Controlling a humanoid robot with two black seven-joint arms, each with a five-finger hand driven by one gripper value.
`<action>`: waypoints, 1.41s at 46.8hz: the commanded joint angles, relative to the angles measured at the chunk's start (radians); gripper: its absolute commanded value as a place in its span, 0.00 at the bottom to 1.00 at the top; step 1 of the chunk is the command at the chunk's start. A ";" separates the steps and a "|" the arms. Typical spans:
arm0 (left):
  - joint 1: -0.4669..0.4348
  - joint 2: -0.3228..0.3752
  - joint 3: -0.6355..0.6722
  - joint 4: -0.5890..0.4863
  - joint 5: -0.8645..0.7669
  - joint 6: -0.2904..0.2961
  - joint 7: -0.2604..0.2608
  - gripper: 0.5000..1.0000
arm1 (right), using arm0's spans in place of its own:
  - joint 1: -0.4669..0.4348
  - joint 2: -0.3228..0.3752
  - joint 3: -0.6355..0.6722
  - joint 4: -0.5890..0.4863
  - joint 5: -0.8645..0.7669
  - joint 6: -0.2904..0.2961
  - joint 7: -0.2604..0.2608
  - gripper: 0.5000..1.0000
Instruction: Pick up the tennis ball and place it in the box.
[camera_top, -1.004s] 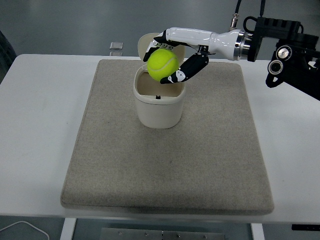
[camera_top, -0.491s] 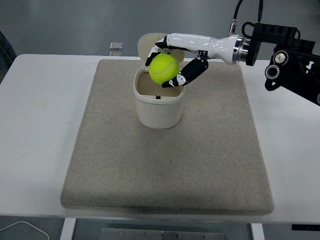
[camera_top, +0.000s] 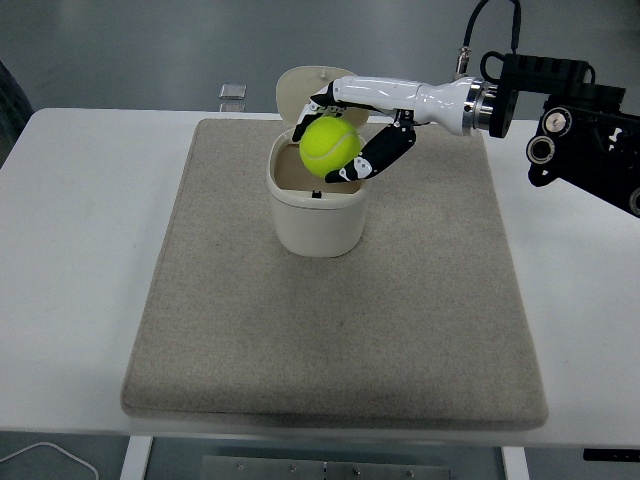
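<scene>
Here the right hand (camera_top: 345, 135) reaches in from the right with its fingers (camera_top: 375, 155) wrapped around the tennis ball (camera_top: 331, 146) — the ball is above the open mouth of the white box (camera_top: 318, 215), whose lid (camera_top: 300, 88) is tipped up at the far side, on the grey mat (camera_top: 330, 330).

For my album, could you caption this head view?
White robot hand holding a yellow-green tennis ball over an open cream box.
</scene>
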 joint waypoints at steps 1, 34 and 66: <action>0.000 0.000 0.000 -0.001 0.000 0.000 0.000 0.98 | -0.002 0.000 -0.001 0.000 0.000 0.000 0.000 0.69; 0.000 0.000 0.001 0.001 0.000 0.001 0.000 0.98 | -0.004 0.008 -0.021 -0.001 0.000 0.002 0.002 0.79; 0.000 0.000 0.000 -0.001 0.000 0.000 0.000 0.98 | 0.006 -0.017 0.047 0.021 0.098 0.169 0.005 0.79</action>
